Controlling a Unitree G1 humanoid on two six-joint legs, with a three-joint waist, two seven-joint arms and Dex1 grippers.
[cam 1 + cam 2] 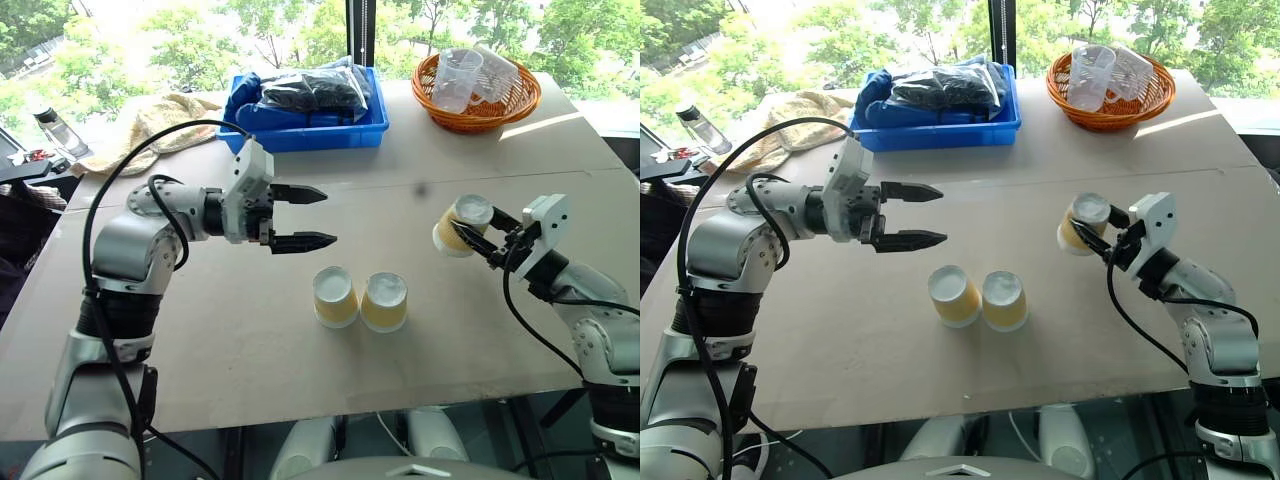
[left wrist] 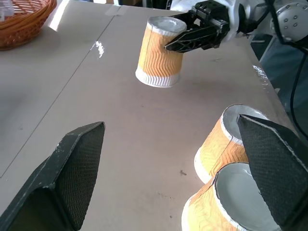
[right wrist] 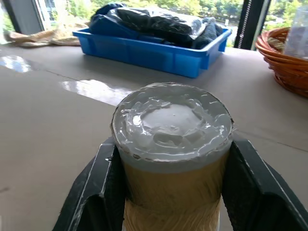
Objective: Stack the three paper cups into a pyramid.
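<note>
- The right gripper (image 1: 478, 232) has its fingers clamped on the third paper cup (image 1: 457, 225), upside down and tilted, held clear of the worktop (image 1: 200, 340).
- The two base cups (image 1: 335, 296) (image 1: 385, 301) stand upside down, touching, well apart from the held cup.
- The left gripper (image 1: 303, 217) hovers with its fingers apart, empty.
- Level the held cup first, then centre it over the seam so it bears on both bases.
- Let go gently; a nudge could shift these light cups.
</note>
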